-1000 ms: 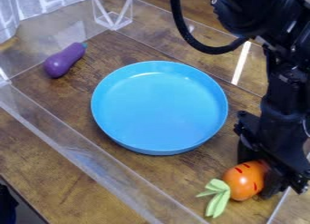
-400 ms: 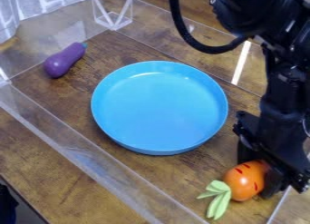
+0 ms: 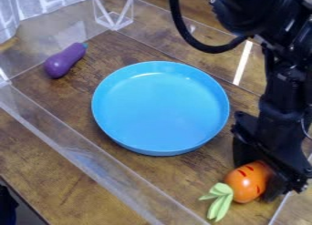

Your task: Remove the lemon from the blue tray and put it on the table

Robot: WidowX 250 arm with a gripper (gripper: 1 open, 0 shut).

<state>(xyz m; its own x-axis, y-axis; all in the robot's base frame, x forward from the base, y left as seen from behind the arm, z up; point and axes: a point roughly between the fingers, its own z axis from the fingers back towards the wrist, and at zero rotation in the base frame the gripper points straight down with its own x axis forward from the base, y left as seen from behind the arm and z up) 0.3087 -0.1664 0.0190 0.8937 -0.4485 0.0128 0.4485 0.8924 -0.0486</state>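
The blue tray lies in the middle of the table with nothing on it. The lemon is hidden; no yellow shows anywhere in the camera view. My black gripper points straight down, low over the table just off the tray's lower right rim. Its fingertips are lost against the dark arm and wood, so their spread is unclear. An orange carrot with green leaves lies right in front of the gripper, touching or nearly touching it.
A purple eggplant rests on the wood at the upper left. Low clear acrylic walls border the table, and a clear container stands at the back. The arm's black cable loops above the tray's far right.
The gripper's dark outline has widened slightly toward the tray and covers about as much of the carrot's top as before. Tray and eggplant have not moved; the carrot has shifted slightly.
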